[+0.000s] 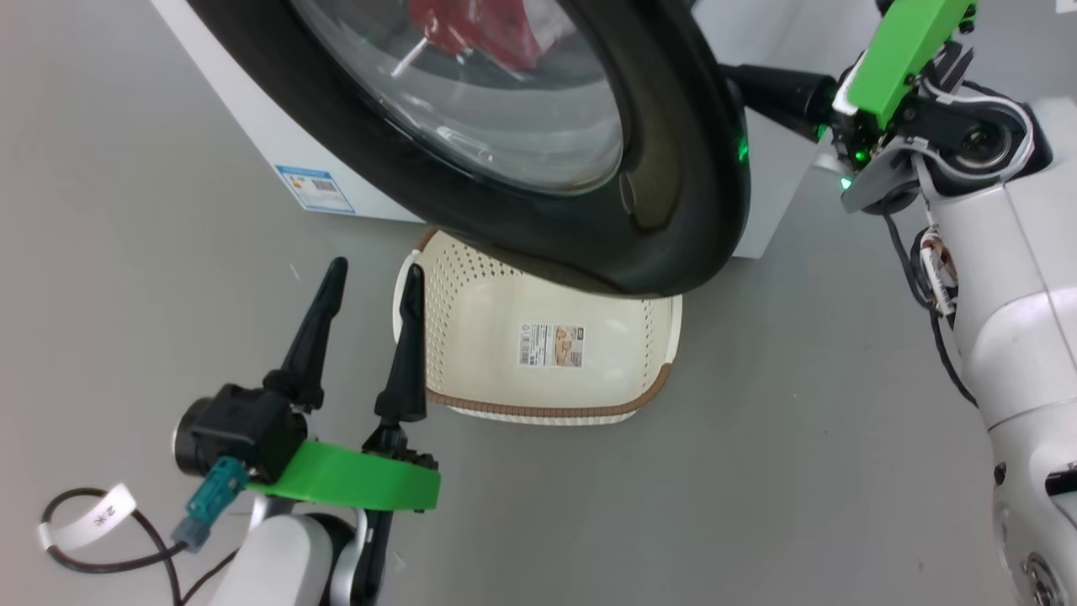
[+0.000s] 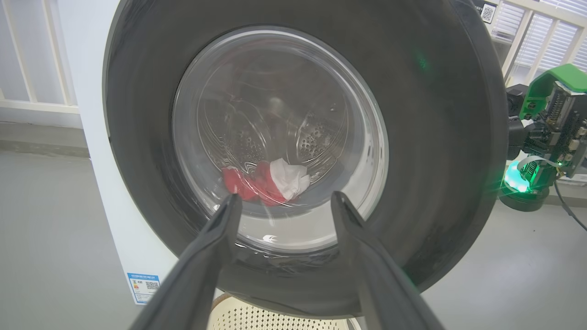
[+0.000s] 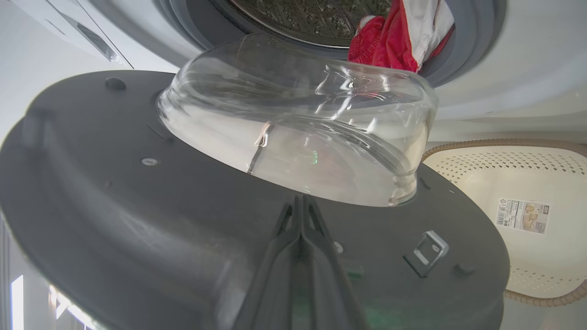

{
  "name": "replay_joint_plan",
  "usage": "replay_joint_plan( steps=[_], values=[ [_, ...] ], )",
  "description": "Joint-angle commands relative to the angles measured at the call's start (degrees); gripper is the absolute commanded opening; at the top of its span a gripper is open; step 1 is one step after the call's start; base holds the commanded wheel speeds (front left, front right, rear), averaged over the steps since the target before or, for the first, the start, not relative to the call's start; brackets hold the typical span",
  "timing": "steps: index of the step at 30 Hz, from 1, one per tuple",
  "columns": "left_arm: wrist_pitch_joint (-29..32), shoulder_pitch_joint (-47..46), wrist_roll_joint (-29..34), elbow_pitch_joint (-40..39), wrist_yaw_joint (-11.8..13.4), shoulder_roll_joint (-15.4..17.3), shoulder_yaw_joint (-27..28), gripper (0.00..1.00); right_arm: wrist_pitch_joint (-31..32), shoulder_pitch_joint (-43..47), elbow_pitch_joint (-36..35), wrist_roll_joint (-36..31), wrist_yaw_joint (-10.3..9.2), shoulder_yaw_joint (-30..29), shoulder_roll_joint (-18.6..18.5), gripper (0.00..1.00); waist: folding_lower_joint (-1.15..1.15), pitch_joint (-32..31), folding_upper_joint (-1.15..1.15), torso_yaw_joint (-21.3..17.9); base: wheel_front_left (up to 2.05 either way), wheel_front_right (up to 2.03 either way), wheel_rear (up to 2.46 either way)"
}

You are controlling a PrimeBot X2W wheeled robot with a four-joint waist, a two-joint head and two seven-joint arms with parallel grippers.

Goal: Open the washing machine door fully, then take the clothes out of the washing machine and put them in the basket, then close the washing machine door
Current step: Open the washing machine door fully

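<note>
The washing machine door, black-rimmed with a domed glass window, stands partly open from the white washing machine. My right gripper reaches behind the door's edge. In the right wrist view its fingers are shut together, and the right gripper has its tips against the door's inner face, just below the glass dome. The red and white clothes lie in the steel drum and also show through the glass as clothes. The cream basket sits on the floor under the door. My left gripper hangs open and empty beside the basket's left rim.
The grey floor spreads around the machine and basket. A blue label marks the machine's lower front. In the left wrist view my left gripper faces the door's outer side, and the right arm's green wrist shows to the right.
</note>
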Motion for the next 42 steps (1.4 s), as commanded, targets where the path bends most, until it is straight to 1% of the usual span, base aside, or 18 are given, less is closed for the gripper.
replay_joint_plan(
  steps=[1,8,16,35,42],
  values=[
    [0.0,0.3,-0.5,-1.7,0.5,1.6,2.1,1.00,-0.1,0.3,-2.2,0.9,0.31,0.9,1.8,0.00,0.00,-1.1,0.00,0.0,0.00,0.00,0.00],
    [0.7,2.8,-1.0,-3.1,1.5,2.3,2.5,1.00,0.8,4.8,-4.8,3.6,0.31,4.2,1.8,0.00,0.00,-4.3,0.00,0.2,0.00,0.00,0.00],
    [1.5,4.7,-1.2,-5.0,2.5,2.7,2.5,1.00,1.4,10.3,-9.6,6.5,0.31,7.4,1.8,0.00,0.00,-6.0,0.00,1.5,0.00,0.00,0.00],
    [2.6,7.5,-1.9,-7.8,4.3,3.6,2.7,1.00,1.0,19.4,-17.0,10.4,0.31,12.3,1.8,0.00,0.00,-8.9,0.00,7.4,0.00,0.00,0.00],
    [2.8,7.9,-2.1,-8.4,4.7,3.6,2.5,1.00,0.5,21.0,-18.0,11.7,0.31,13.9,1.8,0.00,0.00,-9.1,0.00,9.7,0.00,0.00,0.00]
  ],
)
